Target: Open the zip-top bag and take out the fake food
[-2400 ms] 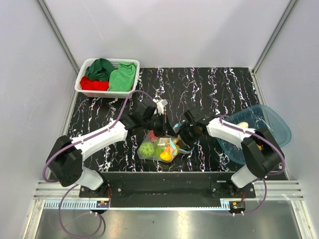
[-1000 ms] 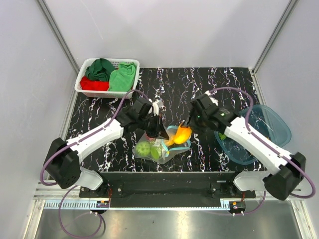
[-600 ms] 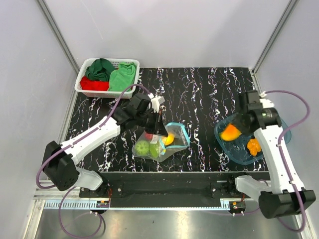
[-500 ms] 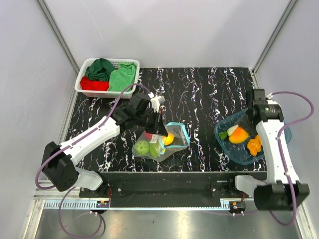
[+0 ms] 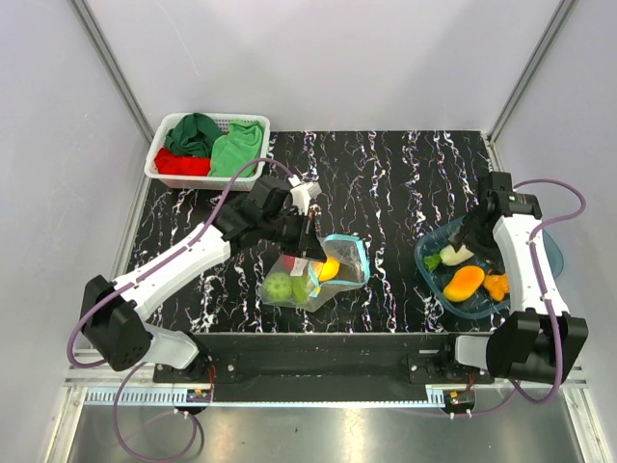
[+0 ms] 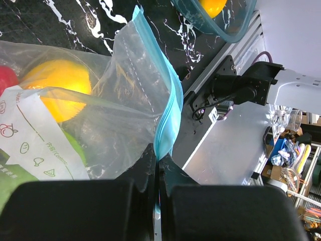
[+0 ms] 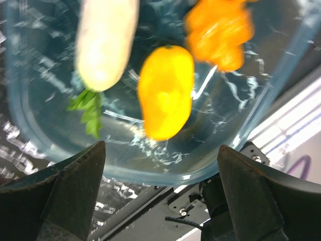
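The clear zip-top bag lies near the table's front, its mouth open to the right. My left gripper is shut on its light blue zip strip and holds that edge up. Inside the bag are a yellow fruit, a green piece and a red piece. My right gripper hangs open and empty over the teal tub. In the tub lie a yellow-orange piece, a pale white radish with green leaves and an orange piece.
A white basket with red and green folded cloths stands at the back left. The black marbled table is walled by grey panels. The tub overhangs the table's right front corner, near the metal front rail.
My right gripper carried the yellow-orange piece from the bag to the tub and let it go. It is now open above it. My left gripper has kept hold of the bag's strip.
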{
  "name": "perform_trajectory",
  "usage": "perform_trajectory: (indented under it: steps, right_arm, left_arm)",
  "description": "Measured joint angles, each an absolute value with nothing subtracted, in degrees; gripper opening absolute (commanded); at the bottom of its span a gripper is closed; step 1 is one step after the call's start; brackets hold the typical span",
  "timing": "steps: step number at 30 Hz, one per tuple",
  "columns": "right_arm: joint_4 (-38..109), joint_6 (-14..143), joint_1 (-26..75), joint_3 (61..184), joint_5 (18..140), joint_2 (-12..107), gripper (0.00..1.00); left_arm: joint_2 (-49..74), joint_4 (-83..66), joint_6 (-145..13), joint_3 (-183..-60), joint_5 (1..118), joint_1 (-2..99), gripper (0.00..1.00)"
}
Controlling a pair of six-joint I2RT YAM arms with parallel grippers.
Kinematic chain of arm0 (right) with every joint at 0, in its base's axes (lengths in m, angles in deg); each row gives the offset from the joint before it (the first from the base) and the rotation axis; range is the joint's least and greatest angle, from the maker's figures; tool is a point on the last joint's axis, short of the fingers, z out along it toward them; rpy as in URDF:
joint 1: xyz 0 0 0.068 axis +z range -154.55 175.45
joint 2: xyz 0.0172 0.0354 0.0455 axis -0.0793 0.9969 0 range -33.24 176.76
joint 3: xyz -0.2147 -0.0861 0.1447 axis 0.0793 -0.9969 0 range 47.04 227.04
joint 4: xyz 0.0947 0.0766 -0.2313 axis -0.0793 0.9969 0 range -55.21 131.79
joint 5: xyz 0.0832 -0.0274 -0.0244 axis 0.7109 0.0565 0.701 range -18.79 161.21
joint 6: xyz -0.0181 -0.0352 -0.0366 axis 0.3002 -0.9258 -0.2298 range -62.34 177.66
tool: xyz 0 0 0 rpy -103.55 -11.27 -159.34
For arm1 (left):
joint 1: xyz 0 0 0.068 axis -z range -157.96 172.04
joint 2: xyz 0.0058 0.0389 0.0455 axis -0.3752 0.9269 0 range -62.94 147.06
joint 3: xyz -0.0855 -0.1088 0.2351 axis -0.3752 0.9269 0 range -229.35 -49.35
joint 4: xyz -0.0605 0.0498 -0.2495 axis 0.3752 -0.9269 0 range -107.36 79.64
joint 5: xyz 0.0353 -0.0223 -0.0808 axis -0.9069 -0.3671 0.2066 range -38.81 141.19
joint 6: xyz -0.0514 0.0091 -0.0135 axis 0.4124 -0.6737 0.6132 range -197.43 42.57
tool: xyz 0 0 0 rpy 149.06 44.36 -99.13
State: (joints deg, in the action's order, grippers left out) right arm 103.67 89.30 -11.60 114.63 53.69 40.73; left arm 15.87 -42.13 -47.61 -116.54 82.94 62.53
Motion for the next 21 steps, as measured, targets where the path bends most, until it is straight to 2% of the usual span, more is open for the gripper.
perform_trajectory:
  steps: [4, 7, 12, 17, 19, 20, 21]
  right_arm:
    - [103.4, 86.5, -11.6, 114.7, 59.3, 38.0, 0.88]
    - [102.8, 86.0, -8.2, 115.0, 65.1, 34.5, 0.88]
    - [97.2, 89.6, 14.9, 116.9, 72.8, 31.5, 0.84]
    - [87.5, 97.5, 29.0, 115.5, 77.6, 33.3, 0.71]
    - [83.1, 100.5, 32.2, 113.8, 78.5, 34.1, 0.58]
    - [81.2, 101.8, 33.5, 113.2, 78.6, 34.7, 0.42]
    - [79.1, 102.9, 34.6, 112.5, 78.9, 35.4, 0.36]
  left_arm:
    - [16.0, -42.2, -47.2, -116.7, 83.0, 62.5, 0.00]
    - [16.0, -42.1, -46.3, -116.7, 83.2, 62.5, 0.00]
    - [16.0, -41.9, -44.3, -116.7, 83.1, 62.5, 0.00]
    - [16.6, -40.8, -41.9, -116.7, 83.1, 62.5, 0.00]
    - [16.8, -40.2, -41.1, -116.7, 83.0, 62.5, 0.00]
    - [16.9, -40.0, -40.7, -116.7, 83.1, 62.5, 0.00]
    - [17.1, -39.6, -40.0, -116.7, 83.1, 62.5, 0.00]
